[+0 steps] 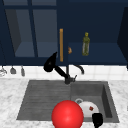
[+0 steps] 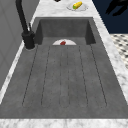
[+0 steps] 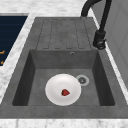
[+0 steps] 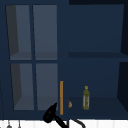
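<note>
Left robot hand (image 1: 50, 64) beside cabinet handle (image 1: 61, 45)

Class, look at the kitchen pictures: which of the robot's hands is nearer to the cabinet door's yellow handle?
Left. The left hand is raised just beside the lower end of the yellow handle, on its left. The right hand hangs low over the sink's front edge, far below the handle.

Draining board (image 2: 65, 77) bare, faucet (image 3: 101, 37) behind, plate (image 3: 63, 89) on basin floor

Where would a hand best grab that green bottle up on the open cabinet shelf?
Probably round the middle of the bottle, coming straight in from the front. It stands upright on the shelf with open space on both sides, and its straight body is wider than the narrow neck. The left hand hangs nearest, by the cabinet handle.
</note>
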Available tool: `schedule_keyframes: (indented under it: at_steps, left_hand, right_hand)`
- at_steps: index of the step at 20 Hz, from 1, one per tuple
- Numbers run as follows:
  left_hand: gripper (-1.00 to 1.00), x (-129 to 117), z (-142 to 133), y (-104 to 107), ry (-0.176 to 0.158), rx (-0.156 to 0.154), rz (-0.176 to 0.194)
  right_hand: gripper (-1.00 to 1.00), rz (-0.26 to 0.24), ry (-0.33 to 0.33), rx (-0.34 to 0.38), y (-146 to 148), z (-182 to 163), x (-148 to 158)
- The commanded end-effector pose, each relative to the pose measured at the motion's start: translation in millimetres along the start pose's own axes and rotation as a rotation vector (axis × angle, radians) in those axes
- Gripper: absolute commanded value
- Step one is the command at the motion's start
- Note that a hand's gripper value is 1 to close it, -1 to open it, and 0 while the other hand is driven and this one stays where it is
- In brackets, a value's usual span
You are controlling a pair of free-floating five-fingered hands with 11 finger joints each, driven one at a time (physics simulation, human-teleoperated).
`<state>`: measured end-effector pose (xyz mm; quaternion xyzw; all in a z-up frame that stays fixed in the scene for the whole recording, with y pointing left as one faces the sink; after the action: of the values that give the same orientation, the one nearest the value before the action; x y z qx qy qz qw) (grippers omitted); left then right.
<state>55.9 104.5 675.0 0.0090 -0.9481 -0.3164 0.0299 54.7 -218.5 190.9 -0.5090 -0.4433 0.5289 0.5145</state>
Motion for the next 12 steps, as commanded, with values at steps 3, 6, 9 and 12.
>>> schedule_keyframes:
  at_steps: [3, 6, 9, 12]
  left_hand:
    - [-1.0, 0.0, -1.5, -1.6, 0.035, 0.132, -0.041]
    - [-1.0, -6.5, -1.1, 0.0, 0.031, 0.137, -0.001]
    - [-1.0, -16.5, 2.0, 5.5, 0.023, 0.142, 0.023]
    - [-1.0, -18.5, 6.5, 12.2, 0.052, 0.148, 0.048]
  right_hand:
    - [0.0, 0.0, 0.0, 0.0, 0.0, 0.0, 0.0]
    - [0.0, 0.0, 0.0, 0.0, 0.0, 0.0, 0.0]
    - [0.0, 0.0, 0.0, 0.0, 0.0, 0.0, 0.0]
    - [0.0, 0.0, 0.0, 0.0, 0.0, 0.0, 0.0]
